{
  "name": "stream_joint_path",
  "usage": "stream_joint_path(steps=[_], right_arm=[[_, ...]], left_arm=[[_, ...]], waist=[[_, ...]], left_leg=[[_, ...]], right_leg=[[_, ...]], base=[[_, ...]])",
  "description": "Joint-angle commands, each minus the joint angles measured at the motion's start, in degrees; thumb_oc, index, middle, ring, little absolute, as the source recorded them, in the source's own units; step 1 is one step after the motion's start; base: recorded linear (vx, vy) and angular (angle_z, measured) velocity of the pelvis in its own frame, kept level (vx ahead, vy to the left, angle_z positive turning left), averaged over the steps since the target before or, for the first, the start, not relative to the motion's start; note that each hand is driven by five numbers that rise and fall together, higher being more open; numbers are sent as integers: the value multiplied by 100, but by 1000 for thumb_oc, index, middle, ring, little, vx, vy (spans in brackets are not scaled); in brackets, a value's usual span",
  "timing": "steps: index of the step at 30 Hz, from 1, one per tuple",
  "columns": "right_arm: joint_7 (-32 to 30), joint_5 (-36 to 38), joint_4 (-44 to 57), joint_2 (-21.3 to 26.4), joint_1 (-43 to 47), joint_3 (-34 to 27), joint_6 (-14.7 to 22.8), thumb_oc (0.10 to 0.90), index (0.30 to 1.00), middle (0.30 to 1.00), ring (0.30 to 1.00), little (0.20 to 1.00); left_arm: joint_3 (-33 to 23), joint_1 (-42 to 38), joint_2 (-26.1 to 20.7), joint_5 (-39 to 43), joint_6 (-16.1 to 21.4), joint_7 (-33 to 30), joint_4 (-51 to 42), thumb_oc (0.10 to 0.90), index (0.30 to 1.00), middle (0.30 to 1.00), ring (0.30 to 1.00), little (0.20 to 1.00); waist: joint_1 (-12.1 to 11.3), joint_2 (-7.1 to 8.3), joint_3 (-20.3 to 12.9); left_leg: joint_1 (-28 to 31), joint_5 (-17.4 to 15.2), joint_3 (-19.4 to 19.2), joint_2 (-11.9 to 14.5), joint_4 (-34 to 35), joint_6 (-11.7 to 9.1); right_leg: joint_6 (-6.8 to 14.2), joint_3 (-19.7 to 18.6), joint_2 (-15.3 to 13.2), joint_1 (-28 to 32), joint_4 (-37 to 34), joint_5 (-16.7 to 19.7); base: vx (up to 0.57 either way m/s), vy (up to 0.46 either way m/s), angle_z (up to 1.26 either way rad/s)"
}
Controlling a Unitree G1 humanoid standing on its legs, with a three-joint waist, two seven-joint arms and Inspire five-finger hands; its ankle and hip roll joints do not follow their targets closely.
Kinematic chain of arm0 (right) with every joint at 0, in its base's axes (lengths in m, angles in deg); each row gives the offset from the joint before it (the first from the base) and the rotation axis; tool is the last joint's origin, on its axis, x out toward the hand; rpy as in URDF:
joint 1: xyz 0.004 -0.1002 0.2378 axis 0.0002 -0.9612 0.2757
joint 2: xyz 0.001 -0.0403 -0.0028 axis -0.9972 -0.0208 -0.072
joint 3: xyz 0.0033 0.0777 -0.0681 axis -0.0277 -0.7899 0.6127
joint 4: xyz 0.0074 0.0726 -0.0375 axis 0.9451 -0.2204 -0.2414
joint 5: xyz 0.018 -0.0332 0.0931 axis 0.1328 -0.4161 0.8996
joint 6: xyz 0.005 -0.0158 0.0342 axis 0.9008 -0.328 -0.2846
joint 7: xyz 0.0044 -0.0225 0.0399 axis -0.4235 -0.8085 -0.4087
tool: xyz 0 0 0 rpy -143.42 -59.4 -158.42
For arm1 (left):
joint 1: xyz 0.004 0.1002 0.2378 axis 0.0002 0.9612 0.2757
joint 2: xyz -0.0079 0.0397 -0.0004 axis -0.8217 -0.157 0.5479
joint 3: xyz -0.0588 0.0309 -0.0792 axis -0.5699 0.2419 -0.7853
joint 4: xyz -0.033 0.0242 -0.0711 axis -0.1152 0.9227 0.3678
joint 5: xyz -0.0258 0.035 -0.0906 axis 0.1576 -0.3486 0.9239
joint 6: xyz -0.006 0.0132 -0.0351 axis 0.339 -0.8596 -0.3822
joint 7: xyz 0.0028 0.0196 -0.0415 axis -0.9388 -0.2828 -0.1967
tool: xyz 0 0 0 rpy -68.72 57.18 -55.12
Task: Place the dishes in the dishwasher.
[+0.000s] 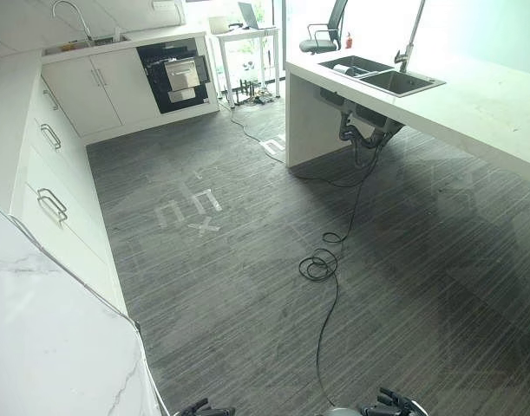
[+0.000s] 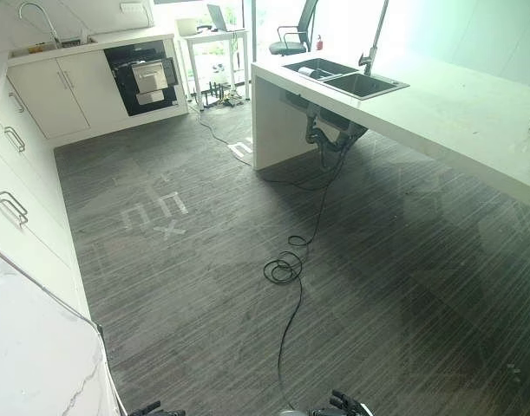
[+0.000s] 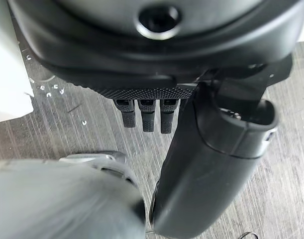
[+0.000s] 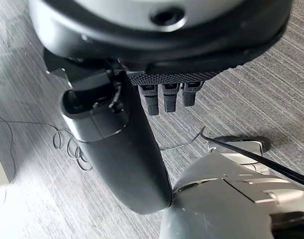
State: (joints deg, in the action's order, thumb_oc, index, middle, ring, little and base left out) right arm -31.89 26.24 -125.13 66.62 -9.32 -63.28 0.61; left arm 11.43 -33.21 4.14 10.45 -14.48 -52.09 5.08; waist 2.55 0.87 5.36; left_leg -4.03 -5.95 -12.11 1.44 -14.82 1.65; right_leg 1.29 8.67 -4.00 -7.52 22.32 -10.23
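Observation:
The black built-in dishwasher [image 1: 176,74] stands in the far white cabinet run, with a pale panel showing in its front. On the island at the right is a double steel sink [image 1: 390,76]; a pale dish-like item [image 2: 306,71] lies in its far basin, too small to tell what it is. My left hand [image 3: 142,55] hangs down over the grey floor, fingers straight, holding nothing. My right hand [image 4: 161,55] hangs the same way, fingers straight and empty. Both hands are far from the sink and the dishwasher.
White drawers [image 1: 52,204] and a marble counter [image 1: 48,329] line the left side. The white island counter [image 1: 490,104] runs along the right. Striped grey floor with white tape marks [image 1: 191,208] lies between. A small table with a laptop [image 1: 247,30] and an office chair [image 1: 321,39] stand at the back.

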Motion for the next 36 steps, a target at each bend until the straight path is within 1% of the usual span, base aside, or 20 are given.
stream_joint_path(steps=[1, 3, 7, 9, 11, 21, 30, 32, 34, 36], right_arm=[[161, -2, 8, 197, 321, 180, 67, 800, 900, 900, 900, 900], [231, -10, 26, 172, 333, 218, 12, 800, 900, 900, 900, 900], [276, 9, -40, 160, 344, 210, 28, 800, 900, 900, 900, 900], [312, 377, -26, 141, 347, 158, -37, 800, 900, 900, 900, 900], [323, 499, 43, 126, 354, 87, -89, 800, 900, 900, 900, 900], [383, 562, 56, 59, 353, 75, 5, 800, 900, 900, 900, 900], [401, 677, 92, 45, 328, 114, 92, 800, 900, 900, 900, 900], [395, 828, 121, 59, 339, 73, 141, 800, 900, 900, 900, 900], [368, 775, 307, 102, 354, 88, 177, 800, 900, 900, 900, 900], [332, 763, 791, 198, 365, 145, 134, 800, 900, 900, 900, 900]], left_arm=[[68, -141, -219, -241, 267, 133, -226, 800, 900, 900, 900, 900], [68, -128, -182, -158, 315, 180, -283, 800, 900, 900, 900, 900], [40, -122, -169, 10, 312, 257, -326, 800, 900, 900, 900, 900], [22, -125, -142, 16, 320, 299, -364, 800, 900, 900, 900, 900], [21, -131, -118, 90, 337, 322, -388, 800, 900, 900, 900, 900], [56, -76, -56, 175, 469, 337, -390, 800, 900, 900, 900, 900], [-46, -54, -77, 380, 528, 280, -360, 800, 900, 900, 900, 900], [-100, -58, -79, 463, 570, 240, -395, 800, 900, 900, 900, 900], [-198, -52, -71, 717, 645, 192, -521, 800, 900, 900, 900, 900], [-342, -55, -49, 1104, 725, 186, -813, 800, 900, 900, 900, 900]], waist=[[-17, -35, 13], [-34, -27, 6], [-53, -34, -1], [-61, -30, -10], [-49, -35, -17], [-48, -28, -60], [-13, -25, -58], [8, -40, -33], [19, -47, 19], [-21, -18, 141]], left_leg=[[77, -1011, -100, 62, -237, -218], [72, -1006, -87, 60, -237, -223], [73, -1008, -74, 56, -237, -226], [82, -1008, -72, 62, -237, -231], [92, -1013, -79, 68, -237, -235], [117, -1009, -81, 91, -237, -257], [155, -994, -96, 152, -237, -292], [192, -977, -79, 192, -237, -323], [262, -979, -41, 188, -237, -353], [377, -774, -42, 134, -237, -425]], right_leg=[[503, 358, -101, 320, -513, -153], [496, 368, -99, 323, -513, -157], [494, 387, -102, 334, -513, -167], [486, 400, -103, 349, -513, -173], [481, 398, -96, 357, -513, -179], [443, 428, -56, 394, -513, -221], [382, 439, 18, 428, -513, -271], [318, 429, 89, 455, -513, -306], [264, 389, 156, 479, -513, -322], [180, 348, 171, 506, -513, -321]], base=[[0, 0, 0], [-6, -8, 2], [-2, -11, 6], [0, 0, 0], [0, 0, 0], [-1, -16, 0], [0, -72, -1], [20, -174, -3], [34, -185, -2], [48, -213, -11]])
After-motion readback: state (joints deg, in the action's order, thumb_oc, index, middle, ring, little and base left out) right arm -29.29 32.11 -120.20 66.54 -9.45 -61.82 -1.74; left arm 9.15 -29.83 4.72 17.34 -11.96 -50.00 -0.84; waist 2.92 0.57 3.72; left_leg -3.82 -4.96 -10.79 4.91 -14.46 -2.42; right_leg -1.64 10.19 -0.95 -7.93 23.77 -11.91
